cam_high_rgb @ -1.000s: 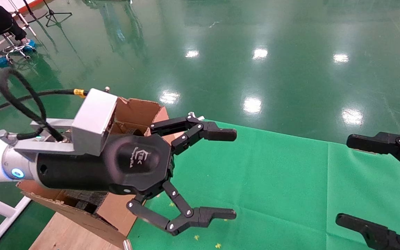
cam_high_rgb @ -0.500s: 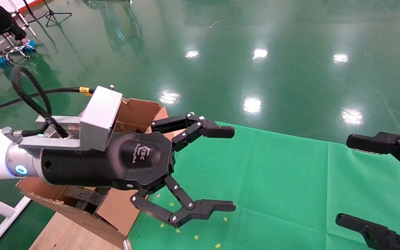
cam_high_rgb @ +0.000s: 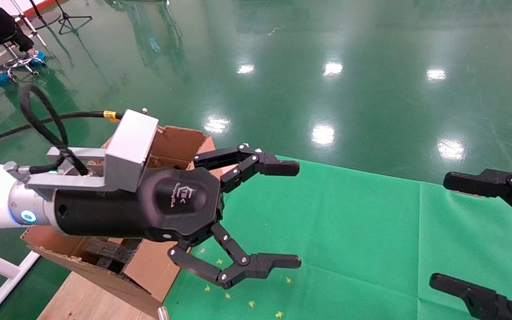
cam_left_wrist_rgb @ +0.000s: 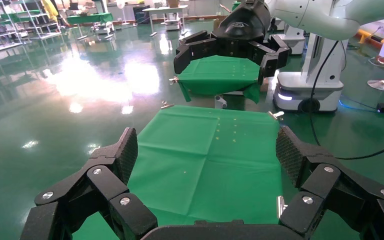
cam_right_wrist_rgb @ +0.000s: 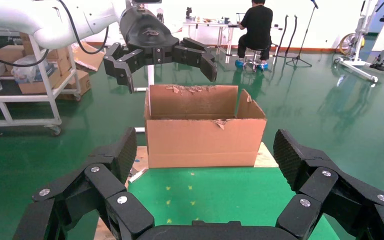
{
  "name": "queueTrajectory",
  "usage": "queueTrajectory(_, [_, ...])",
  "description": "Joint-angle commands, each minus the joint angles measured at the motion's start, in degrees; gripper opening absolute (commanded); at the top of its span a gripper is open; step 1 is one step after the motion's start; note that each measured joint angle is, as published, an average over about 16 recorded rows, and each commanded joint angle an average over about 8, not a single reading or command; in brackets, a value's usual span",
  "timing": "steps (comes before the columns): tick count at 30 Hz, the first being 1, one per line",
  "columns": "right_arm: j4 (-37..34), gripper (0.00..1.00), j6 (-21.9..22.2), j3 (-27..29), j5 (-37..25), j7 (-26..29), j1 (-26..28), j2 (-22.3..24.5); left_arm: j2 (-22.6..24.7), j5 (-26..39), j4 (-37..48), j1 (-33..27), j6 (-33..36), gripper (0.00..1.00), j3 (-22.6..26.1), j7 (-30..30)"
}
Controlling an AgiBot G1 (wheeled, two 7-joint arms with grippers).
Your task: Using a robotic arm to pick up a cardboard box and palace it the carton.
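The carton [cam_high_rgb: 174,143] is a large brown box with torn flaps and dark foam [cam_high_rgb: 105,251] inside; it stands at the left end of the green cloth [cam_high_rgb: 349,222]. My left gripper [cam_high_rgb: 298,214] hangs in front of and partly above it, reaching out over the cloth, open and empty. The right wrist view shows the carton [cam_right_wrist_rgb: 205,137] with the left gripper [cam_right_wrist_rgb: 166,72] above its far wall. My right gripper [cam_high_rgb: 442,231] waits open at the right edge, also empty. The cardboard box is in view in the head and right wrist views.
A wooden board [cam_high_rgb: 82,298] lies under the carton at the table's left end. Small yellow marks [cam_high_rgb: 251,304] dot the cloth. Shiny green floor surrounds the table. A seated person [cam_right_wrist_rgb: 257,25] and stands are beyond the carton.
My left arm has edged a little to the right over the carton, and its lower finger has come up slightly. The right gripper has not moved.
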Motion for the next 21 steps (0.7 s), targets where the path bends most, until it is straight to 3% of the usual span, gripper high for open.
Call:
queueTrajectory(1, [0.0, 1.00, 0.0, 0.0, 0.0, 0.0, 0.0, 0.0, 0.0, 0.0, 0.0, 0.0, 0.0, 1.00, 0.0, 0.0])
queueTrajectory(21, [0.0, 1.00, 0.0, 0.0, 0.0, 0.0, 0.0, 0.0, 0.0, 0.1, 0.1, -0.1, -0.1, 1.00, 0.1, -0.1])
